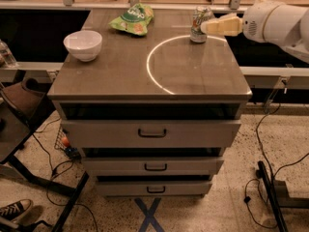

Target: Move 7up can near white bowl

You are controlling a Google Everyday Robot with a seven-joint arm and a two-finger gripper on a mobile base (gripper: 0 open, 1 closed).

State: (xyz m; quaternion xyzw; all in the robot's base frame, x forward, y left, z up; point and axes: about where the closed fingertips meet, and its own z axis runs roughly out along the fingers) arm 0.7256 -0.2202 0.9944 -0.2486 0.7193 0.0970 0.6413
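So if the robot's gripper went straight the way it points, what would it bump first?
Most likely the 7up can. The gripper comes in from the right over the table's far corner and points left at the upright can. They look almost touching, though depth is hard to judge.

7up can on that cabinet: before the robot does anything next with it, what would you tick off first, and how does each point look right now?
1. Is the 7up can upright on the tabletop? Ok.
2. Is the gripper level with the can? Ok; it is at the can's right side in the camera view.
3. Is there a firm hold on the can? Cannot tell.
4. Is the white bowl in sight and upright? Ok; it stands near the left edge.
5. Is there bare tabletop beside the bowl for setting the can down? Ok.
6. Is the route clear? Probably not ok for a straight slide; the green chip bag lies close to that line.
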